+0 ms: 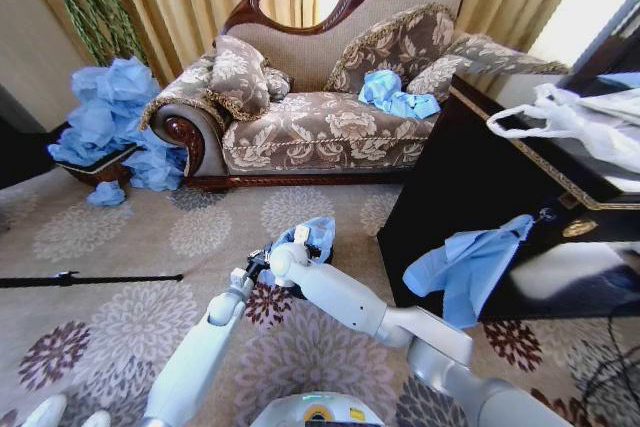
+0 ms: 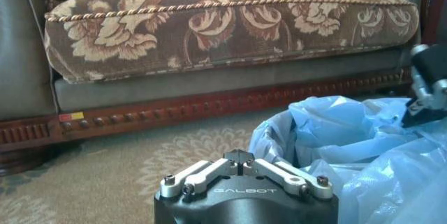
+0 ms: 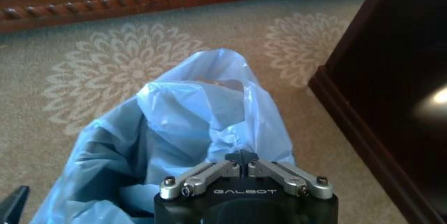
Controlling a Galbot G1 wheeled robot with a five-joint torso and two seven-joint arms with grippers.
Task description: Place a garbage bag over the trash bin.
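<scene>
Garbage bag (image 1: pixel 316 234): light blue, draped over the trash bin (image 1: pixel 290 287) on the carpet; the black side shows just below the right gripper.
Right gripper (image 3: pixel 242 157): fingers closed, pinching a fold of film at the bag's near edge.
Left gripper (image 2: pixel 240 159): fingers together, apparently empty, just beside the bag's rim.
Progress: bag seems mostly on; mouth crumpled, spreading over the rim probably remains.
Surroundings: sofa (image 1: pixel 320 127) beyond both grippers.
</scene>
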